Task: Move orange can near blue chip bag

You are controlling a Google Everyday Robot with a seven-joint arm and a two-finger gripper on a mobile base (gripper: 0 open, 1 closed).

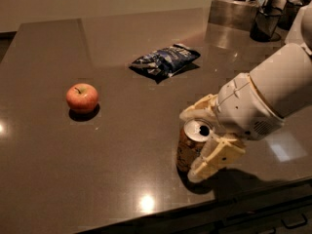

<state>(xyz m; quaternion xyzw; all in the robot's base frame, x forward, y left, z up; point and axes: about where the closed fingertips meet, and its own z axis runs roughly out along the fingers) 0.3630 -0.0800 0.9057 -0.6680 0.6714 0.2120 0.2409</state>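
Orange can (191, 147), a small orange-brown metal cylinder with a shiny silver top and an opened mouth, stands upright near the front edge of the dark brown, glossy stone-like surface (122, 28). The white, rounded plastic gripper (188, 146) has reached it from the right: its pale jaws are spread, one behind the can's rim and one in front of its lower body, so the can sits between them. Whether they press on the metal cannot be told.

The task looks to be at its start. The approach is done, but the orange can is not lifted and is well apart from the flat, crinkled dark blue foil chip bag with white markings (164, 60), which lies farther back on the surface. Closing, lifting, carrying and setting down beside the bag all remain. A round, smooth red-yellow apple (82, 97) rests off to the left, away from that likely path.
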